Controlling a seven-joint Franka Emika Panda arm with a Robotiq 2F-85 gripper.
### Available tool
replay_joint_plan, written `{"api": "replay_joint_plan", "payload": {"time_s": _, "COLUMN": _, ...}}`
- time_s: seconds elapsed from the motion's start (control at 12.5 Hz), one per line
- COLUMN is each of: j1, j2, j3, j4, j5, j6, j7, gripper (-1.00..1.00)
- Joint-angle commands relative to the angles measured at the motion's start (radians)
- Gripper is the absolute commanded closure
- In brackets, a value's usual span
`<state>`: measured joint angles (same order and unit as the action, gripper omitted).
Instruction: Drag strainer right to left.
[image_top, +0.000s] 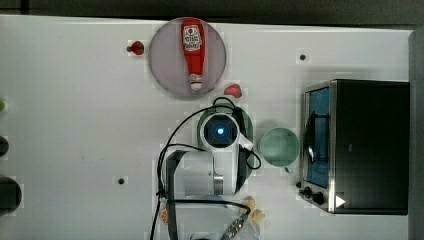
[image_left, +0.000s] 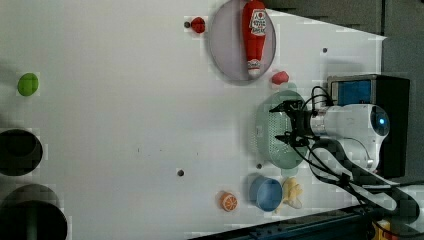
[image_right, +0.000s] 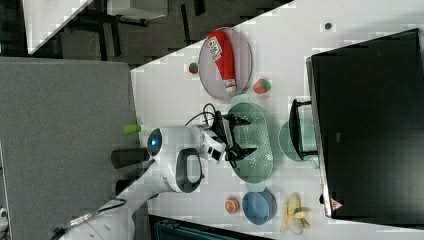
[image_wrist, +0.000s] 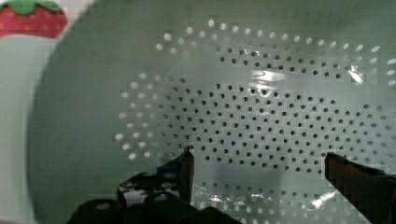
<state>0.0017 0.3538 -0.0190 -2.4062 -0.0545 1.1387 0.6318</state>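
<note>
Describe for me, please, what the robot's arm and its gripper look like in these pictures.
The arm is glossy white with dark grey panels and rounded joint housings; one round cap carries a glowing blue light. Loose black cables loop along it towards the wrist. The gripper is black, with two slim dark fingers.

Arm reaches in from left view's right edge, white wrist housing with blue light glowing on it. Black cables loop round wrist. Gripper (image_left: 289, 123) points toward left view's left, jaws spread wide apart, nothing between them. In wrist view, dark fingertips (image_wrist: 187, 164) well apart. In right view, gripper (image_right: 243, 135) fingers splayed too.
</note>
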Motion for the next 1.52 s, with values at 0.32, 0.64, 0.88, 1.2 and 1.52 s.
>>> {"api": "replay_joint_plan", "payload": {"time_s": 0.32, "j1": 0.050, "j2": 0.030, "j3": 0.031, "j4": 0.014, "j5": 0.049, "j6": 0.028, "j7": 0.093, "gripper": -1.00}}
{"api": "replay_joint_plan", "payload": {"time_s": 0.64, "j1": 0.095, "j2": 0.030, "j3": 0.064, "j4": 0.017, "j5": 0.131, "j6": 0.027, "j7": 0.096, "gripper": -1.00}}
{"api": "replay_joint_plan", "payload": {"time_s": 0.88, "j1": 0.151, "j2": 0.030, "j3": 0.082, "j4": 0.018, "j5": 0.177, "j6": 0.019, "j7": 0.146, "gripper": -1.00}}
{"api": "replay_joint_plan", "payload": {"time_s": 1.2, "j1": 0.243, "j2": 0.031, "j3": 0.104, "j4": 0.024, "j5": 0.188, "j6": 0.018, "j7": 0.323, "gripper": -1.00}}
{"api": "replay_joint_plan", "payload": {"time_s": 1.52, "j1": 0.330, "j2": 0.053, "j3": 0.113, "j4": 0.068, "j5": 0.188, "j6": -0.004, "j7": 0.454, "gripper": -1.00}}
